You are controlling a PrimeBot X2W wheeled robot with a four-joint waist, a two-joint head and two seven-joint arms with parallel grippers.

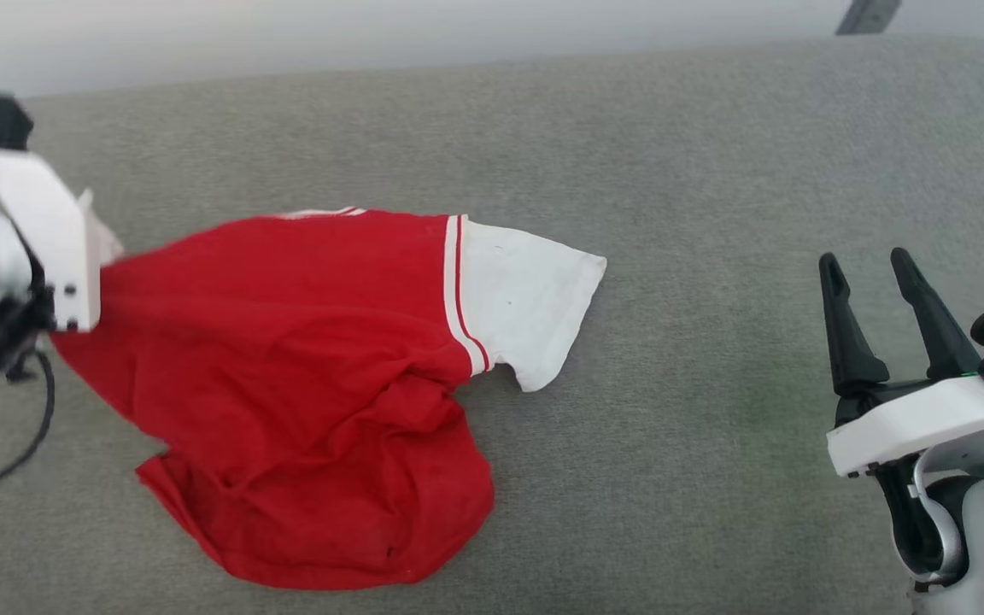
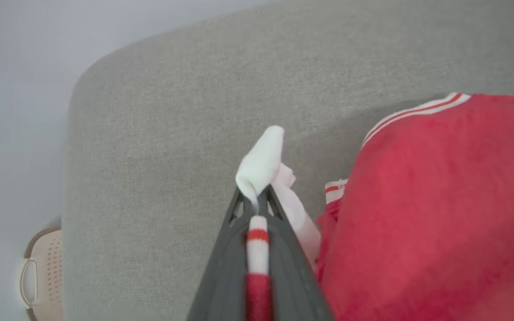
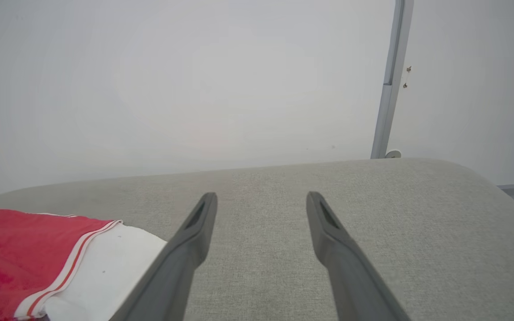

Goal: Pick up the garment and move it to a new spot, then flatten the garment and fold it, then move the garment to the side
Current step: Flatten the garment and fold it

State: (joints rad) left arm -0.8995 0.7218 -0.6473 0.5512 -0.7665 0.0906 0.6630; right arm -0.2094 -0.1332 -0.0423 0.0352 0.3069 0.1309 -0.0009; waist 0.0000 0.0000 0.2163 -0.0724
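shirt: red, lies crumpled on the left half of the grey cushion, one white sleeve spread flat toward the right | left gripper: fingers pressed together on the other white sleeve end, at the shirt's left edge | right gripper: fingers wide apart, above the cushion, well apart from the shirt

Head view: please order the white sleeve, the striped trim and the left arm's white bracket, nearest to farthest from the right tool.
1. White sleeve, centre, nearest the right tool.
2. Striped trim, just left of the sleeve.
3. White bracket, far left edge.
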